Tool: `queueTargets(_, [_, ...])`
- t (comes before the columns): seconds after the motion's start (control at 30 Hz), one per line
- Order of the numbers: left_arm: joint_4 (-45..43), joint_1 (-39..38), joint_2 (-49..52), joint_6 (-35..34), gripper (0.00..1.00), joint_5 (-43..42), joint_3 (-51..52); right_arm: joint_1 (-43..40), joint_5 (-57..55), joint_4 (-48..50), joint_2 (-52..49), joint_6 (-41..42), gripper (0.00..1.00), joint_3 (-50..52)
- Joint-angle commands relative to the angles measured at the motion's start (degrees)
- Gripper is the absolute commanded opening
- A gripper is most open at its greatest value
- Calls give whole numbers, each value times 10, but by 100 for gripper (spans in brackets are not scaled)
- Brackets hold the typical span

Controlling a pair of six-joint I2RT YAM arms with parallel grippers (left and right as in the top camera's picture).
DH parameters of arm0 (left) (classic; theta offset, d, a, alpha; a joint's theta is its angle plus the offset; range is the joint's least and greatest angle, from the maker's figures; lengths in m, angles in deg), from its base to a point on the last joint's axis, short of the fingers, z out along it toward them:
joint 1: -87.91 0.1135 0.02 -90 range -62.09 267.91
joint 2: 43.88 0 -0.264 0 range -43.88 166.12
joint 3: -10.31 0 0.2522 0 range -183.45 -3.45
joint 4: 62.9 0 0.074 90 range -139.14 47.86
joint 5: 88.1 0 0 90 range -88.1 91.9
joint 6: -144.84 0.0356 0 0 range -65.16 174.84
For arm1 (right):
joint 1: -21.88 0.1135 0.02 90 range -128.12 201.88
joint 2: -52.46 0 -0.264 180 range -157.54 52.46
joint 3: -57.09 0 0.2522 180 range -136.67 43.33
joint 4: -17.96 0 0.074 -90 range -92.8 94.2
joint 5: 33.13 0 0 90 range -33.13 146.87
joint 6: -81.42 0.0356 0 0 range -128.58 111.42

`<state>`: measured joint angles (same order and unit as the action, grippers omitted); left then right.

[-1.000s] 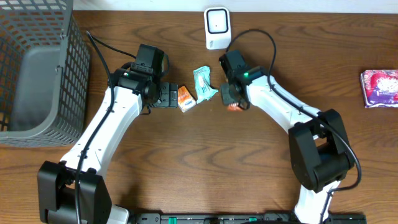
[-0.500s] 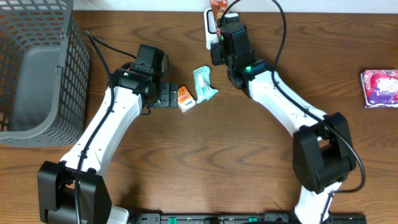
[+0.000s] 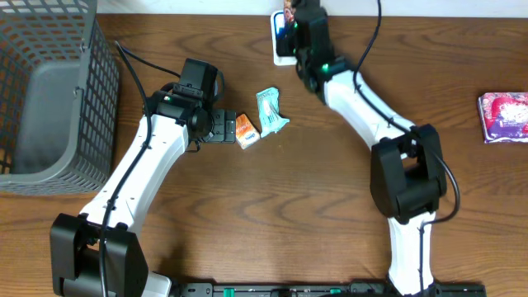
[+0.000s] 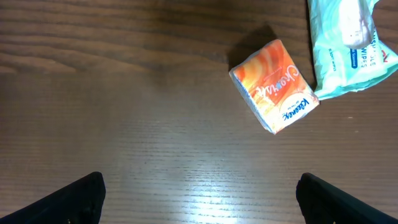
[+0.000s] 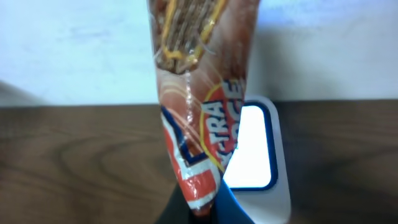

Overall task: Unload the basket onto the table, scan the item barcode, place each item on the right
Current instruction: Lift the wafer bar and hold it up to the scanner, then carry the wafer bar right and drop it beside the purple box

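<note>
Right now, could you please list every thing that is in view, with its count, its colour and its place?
brown wooden table: 1, brown, under everything
grey wire basket: 1, grey, far left
white box-shaped scanner: 1, white, top centre
red-orange foil snack packet: 1, red-orange, held up in front of the scanner
orange soft tissue pack: 1, orange, centre of the table
teal plastic wipes packet: 1, teal, beside the tissue pack
pink plastic packet: 1, pink, right edge
left arm: 1, white and black, jaws open near the tissue pack
right arm: 1, white and black, jaws shut on the snack packet
</note>
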<state>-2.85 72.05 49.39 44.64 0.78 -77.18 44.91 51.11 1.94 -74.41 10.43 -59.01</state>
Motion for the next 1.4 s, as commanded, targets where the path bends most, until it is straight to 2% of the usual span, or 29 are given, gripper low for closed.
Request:
queueTargets(0.0, [2,-1,3,7,98,7,-2,-18,52,-47,-58,29,1,-64])
queueTargets(0.2, [2,-1,3,7,98,7,-2,-33,56,-104,-62,28,1,-94])
queueTargets(0.4, [2,-1,3,7,98,7,-2,-74,40,-217,-49,17,1,-148])
queueTargets(0.53, [2,-1,3,7,98,7,-2,-127,12,-308,-26,3,1,-179])
queueTargets(0.9, [2,-1,3,7,98,7,-2,-295,-127,-508,0,-80,1,-177])
queueTargets(1.07, [2,-1,3,7,98,7,-2,-362,-133,-540,0,-118,1,-176])
queueTargets(1.37, [2,-1,3,7,98,7,-2,-444,-114,-552,-1,-118,1,-159])
